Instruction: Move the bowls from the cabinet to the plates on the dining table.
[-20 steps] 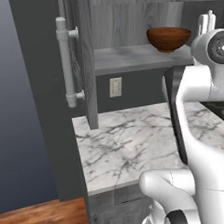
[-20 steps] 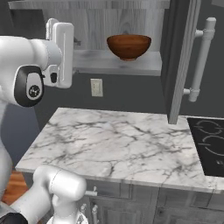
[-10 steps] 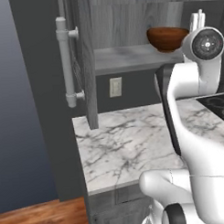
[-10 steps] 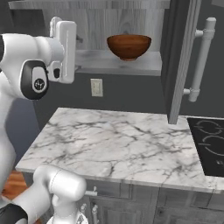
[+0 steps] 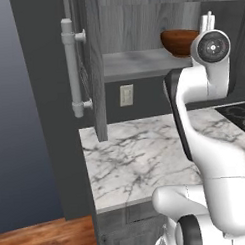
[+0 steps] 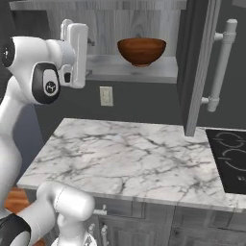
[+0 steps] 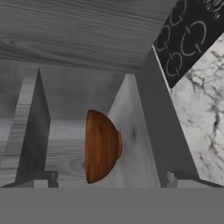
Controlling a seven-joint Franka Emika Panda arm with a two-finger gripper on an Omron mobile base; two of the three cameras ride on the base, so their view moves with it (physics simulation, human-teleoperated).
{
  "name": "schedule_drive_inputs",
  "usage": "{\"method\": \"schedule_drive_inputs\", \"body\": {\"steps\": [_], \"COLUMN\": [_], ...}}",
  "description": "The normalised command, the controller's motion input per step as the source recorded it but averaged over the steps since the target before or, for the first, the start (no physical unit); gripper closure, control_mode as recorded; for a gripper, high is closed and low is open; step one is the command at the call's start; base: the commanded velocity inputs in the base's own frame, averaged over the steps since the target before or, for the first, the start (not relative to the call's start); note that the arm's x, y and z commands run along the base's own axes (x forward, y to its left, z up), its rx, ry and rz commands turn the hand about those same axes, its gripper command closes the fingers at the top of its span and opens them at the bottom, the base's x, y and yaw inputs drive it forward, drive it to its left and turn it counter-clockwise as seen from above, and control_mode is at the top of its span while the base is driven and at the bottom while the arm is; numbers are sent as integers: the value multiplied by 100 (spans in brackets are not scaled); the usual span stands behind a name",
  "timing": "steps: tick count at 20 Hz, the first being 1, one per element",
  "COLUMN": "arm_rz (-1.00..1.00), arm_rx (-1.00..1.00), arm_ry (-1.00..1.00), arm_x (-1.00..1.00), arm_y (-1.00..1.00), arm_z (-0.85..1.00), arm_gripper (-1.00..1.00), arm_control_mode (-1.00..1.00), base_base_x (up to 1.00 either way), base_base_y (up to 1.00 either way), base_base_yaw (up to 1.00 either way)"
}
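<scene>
You are looking at a pincer (image 7: 111, 180) whose two tips are standing wide apart with nothing between them. The reddish-brown bowl (image 7: 101, 146) is sitting straight ahead of it on the cabinet shelf (image 6: 120, 71), lined up with the gap between the tips but apart from both.

Over the last second the arm has been swinging. In the left base view its upper joints have come in from the right edge and are now crossing in front of the bowl (image 5: 177, 41). In the right base view the hand has crept a little closer to the shelf. The jaws have stayed wide throughout, and the bowl (image 6: 141, 50) has not stirred. The base is not driving, since the marble counter (image 6: 129, 153) below the pincer and the stove (image 6: 230, 158) off to its side are sitting where they were. I judge that you are lining up the reach for this bowl, with the grasp itself not yet begun.

The hand view is rolling hard, so the bowl is showing on its side there. The tips are being cut off at the bottom of that view, so I cannot tell how much room is left between them and the bowl. In the left base view the arm is hiding the bowl's right side. The cabinet door (image 6: 197, 62) is hanging open beside the pincer, running out of the top of the view.
</scene>
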Motion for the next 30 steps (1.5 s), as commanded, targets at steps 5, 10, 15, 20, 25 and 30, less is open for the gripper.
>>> {"method": "schedule_drive_inputs", "body": {"steps": [5, 10, 15, 20, 25, 30], "arm_rz": [-2, -2, -2, -2, -2, -3], "arm_rx": [0, 0, 0, 0, 0, 0], "arm_ry": [0, 0, 0, 0, 0, -1], "arm_x": [32, 31, 32, 30, 30, 29], "arm_y": [0, 0, 0, 0, 0, -4], "arm_z": [-4, -5, -6, -5, -4, 0], "arm_gripper": [-100, -100, -100, -100, -100, -100], "arm_control_mode": [-100, -100, -100, -100, -100, -100], "base_base_x": [0, 0, 0, 0, 0, 0], "base_base_y": [0, 0, 0, 0, 0, 0], "base_base_yaw": [0, 0, 0, 0, 0, 0]}}
